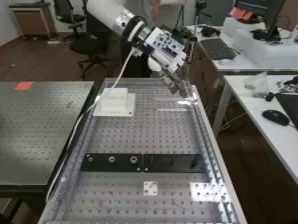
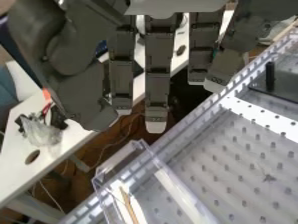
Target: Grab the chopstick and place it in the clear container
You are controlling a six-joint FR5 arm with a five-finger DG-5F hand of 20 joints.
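- The hand (image 2: pixel 157 75) has its fingers nearly straight and loosely apart, with the thumb (image 2: pixel 80 92) off to one side; nothing is held between them.
- Just beyond the fingertips, and apart from them, there is the near corner of the clear container (image 2: pixel 174 187); no finger touches its wall.
- The chopstick (image 2: pixel 128 206) lies farther out than this corner, past the fingertips and somewhat to the thumb's side. It appears within the outline of the container, but whether it rests inside or is only seen through the clear wall, one cannot tell.
- Its long axis goes roughly in the same direction as the fingers point, a little slanted, with one tip toward them. This is the relation which decides the move: if a grasp is wanted, the hand probably must come over the stick and close across its width, not along its length.
- Around the container, outward from the fingers, spreads the perforated bench (image 2: pixel 233 150).
- The one arm (image 1: pixel 110 10) carries this hand over the bench's far end, so no choice of a nearer hand exists.
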